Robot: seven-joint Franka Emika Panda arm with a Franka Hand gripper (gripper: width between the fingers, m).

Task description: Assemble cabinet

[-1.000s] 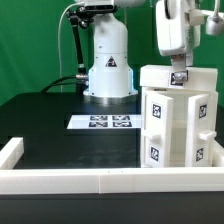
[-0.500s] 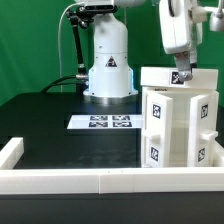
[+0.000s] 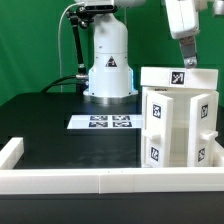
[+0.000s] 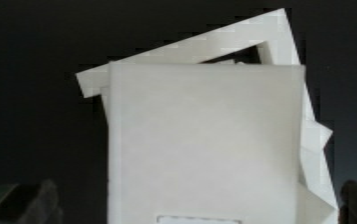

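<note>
Cabinet: a white, boxy cabinet [image 3: 176, 118] stands upright on the black table [image 3: 50, 125], at 3 o'clock in the exterior view. Square black-and-white tags show on its top and front.
Gripper: the gripper [image 3: 186, 61] hangs just above the cabinet's top, at 1 o'clock.
Jaws: spread apart and holding nothing. In the wrist view, a dark finger [image 4: 18, 203] shows on either side of the cabinet.
Marker board: the marker board [image 3: 102, 122] lies flat at 9 o'clock from the cabinet.
Border wall: a low white wall [image 3: 70, 178] runs along 6 o'clock.
</note>
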